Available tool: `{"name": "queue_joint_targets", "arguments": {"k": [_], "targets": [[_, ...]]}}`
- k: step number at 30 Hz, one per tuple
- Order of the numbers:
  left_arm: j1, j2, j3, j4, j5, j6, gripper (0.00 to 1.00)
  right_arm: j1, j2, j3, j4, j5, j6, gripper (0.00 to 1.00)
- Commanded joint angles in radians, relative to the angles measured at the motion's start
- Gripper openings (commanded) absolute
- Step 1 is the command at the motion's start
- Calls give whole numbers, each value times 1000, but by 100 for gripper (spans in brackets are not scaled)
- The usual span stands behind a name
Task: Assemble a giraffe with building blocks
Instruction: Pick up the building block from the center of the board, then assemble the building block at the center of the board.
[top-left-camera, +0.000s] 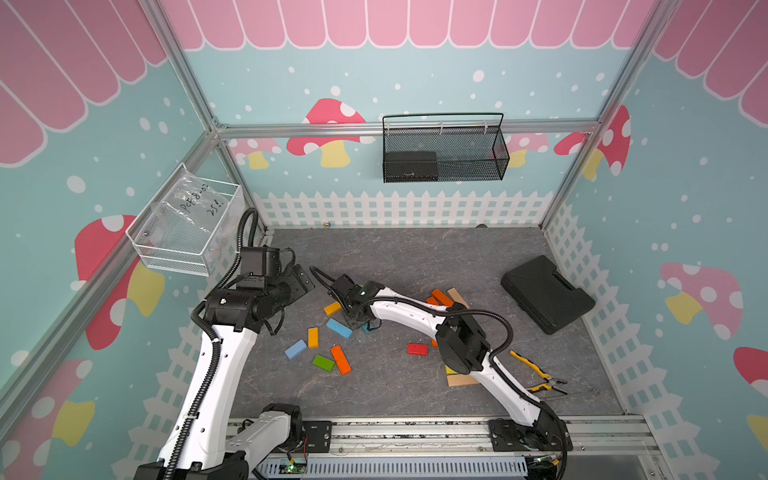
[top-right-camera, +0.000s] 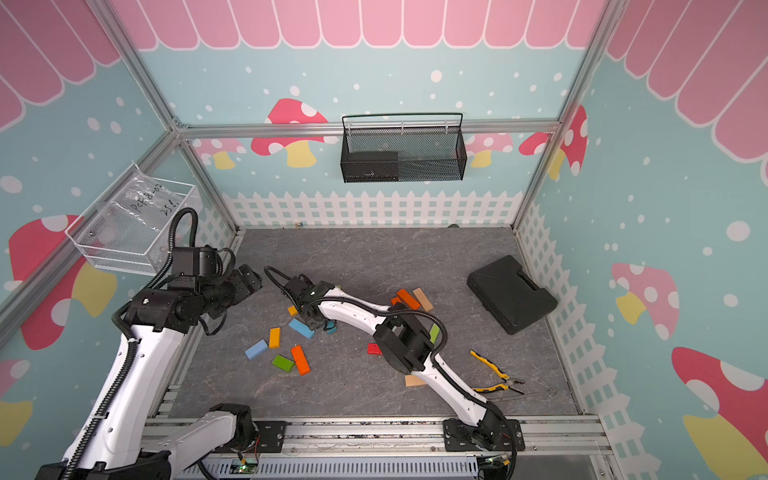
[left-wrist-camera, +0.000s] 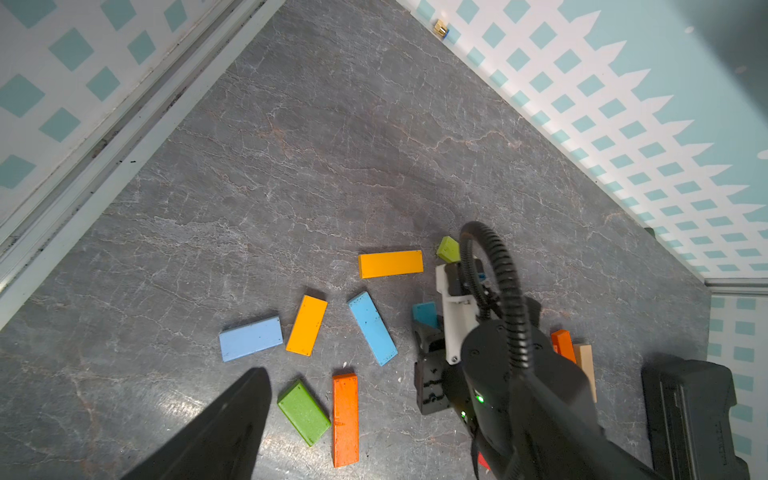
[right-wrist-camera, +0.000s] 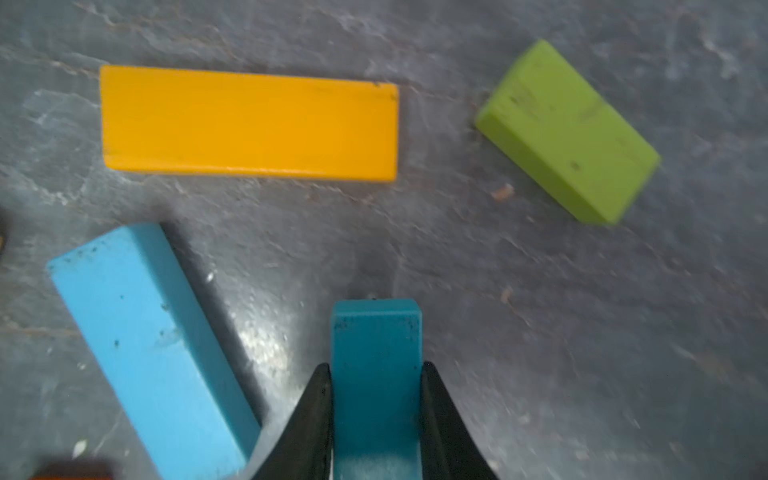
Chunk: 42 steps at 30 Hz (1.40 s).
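Teal block (right-wrist-camera: 376, 328) sits pinched between right claw (right-wrist-camera: 376, 365) tips, apparently resting on grey mat (right-wrist-camera: 540, 311).

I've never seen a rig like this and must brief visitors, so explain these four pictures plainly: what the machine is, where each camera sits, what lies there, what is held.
These are two robot arms mounted at the near edge of a grey table. Two pictures come from a camera pair high above, looking down on everything. The other two come from a small camera on each arm's wrist, looking past its claw. Scattered on the table lie small painted building blocks: orange, yellow, blue, green, red, tan. A black case and yellow-handled pliers lie off to one side. The right claw is shut on a teal block, seen close up in its wrist picture. The left claw is open and holds nothing.
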Motion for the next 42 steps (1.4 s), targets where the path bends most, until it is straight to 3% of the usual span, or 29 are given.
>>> {"name": "queue_joint_targets", "arguments": {"k": [1, 8, 28, 32, 37, 42], "targets": [[6, -3, -2, 11, 3, 9, 92, -40, -146, -46, -45, 19, 184, 9], [6, 7, -21, 27, 13, 14, 92, -109, -152, -73, -47, 33, 310, 10], [7, 32, -13, 43, 20, 26, 92, -174, 69, 45, -49, 17, 379, 18], [6, 32, -10, 43, 16, 31, 92, -172, 77, 44, -50, 6, 380, 33], [8, 34, -4, 43, 16, 34, 92, -164, 61, 42, -73, 2, 381, 65], [9, 35, -1, 43, 16, 35, 92, -145, 36, -1, -93, -1, 401, 66]]}}
